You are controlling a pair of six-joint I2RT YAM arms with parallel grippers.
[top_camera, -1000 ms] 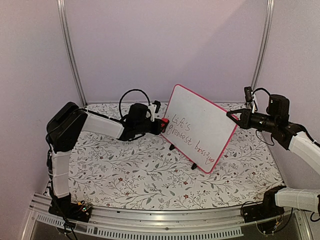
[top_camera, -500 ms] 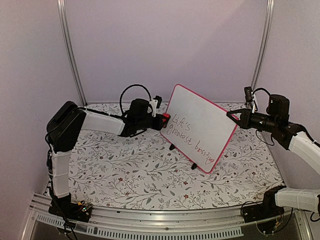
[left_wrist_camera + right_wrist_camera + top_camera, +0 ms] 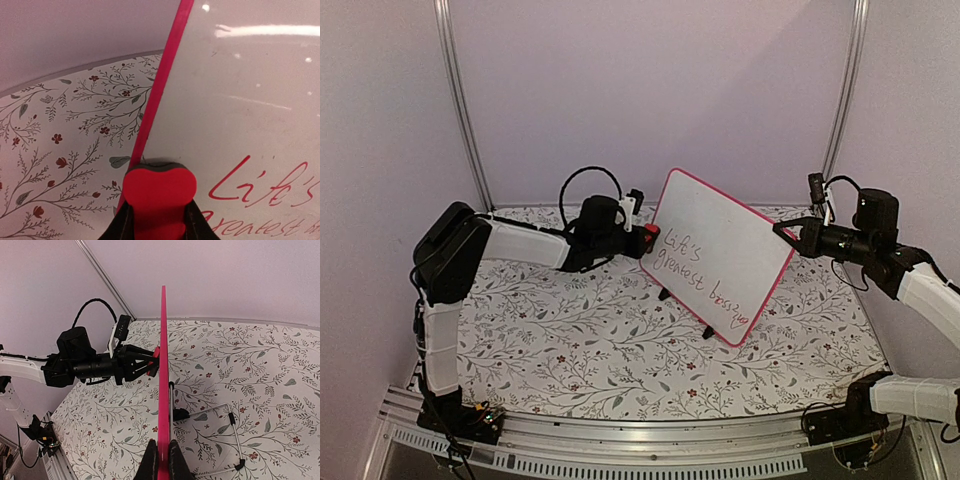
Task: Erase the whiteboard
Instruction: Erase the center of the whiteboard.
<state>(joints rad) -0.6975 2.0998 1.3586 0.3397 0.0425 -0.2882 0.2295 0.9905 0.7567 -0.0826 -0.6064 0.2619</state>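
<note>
The whiteboard [image 3: 720, 250], white with a red-pink frame, stands tilted on its black feet in the middle of the table. Red handwriting [image 3: 698, 270] runs across its lower left part. My left gripper [image 3: 642, 240] is shut on a small red eraser [image 3: 159, 192], whose dark pad presses the board near its left edge, just left of the word "Life's" [image 3: 265, 187]. My right gripper [image 3: 782, 231] is shut on the board's right edge, and the right wrist view shows the frame [image 3: 163, 390] edge-on between the fingers [image 3: 151, 462].
The table wears a floral cloth [image 3: 580, 340]. Behind the board a wire stand [image 3: 227, 420] rests on the cloth. Lilac walls and metal corner posts [image 3: 460, 100] close in the back and sides.
My left gripper with the eraser has risen slightly. The right arm and the board have not moved.
</note>
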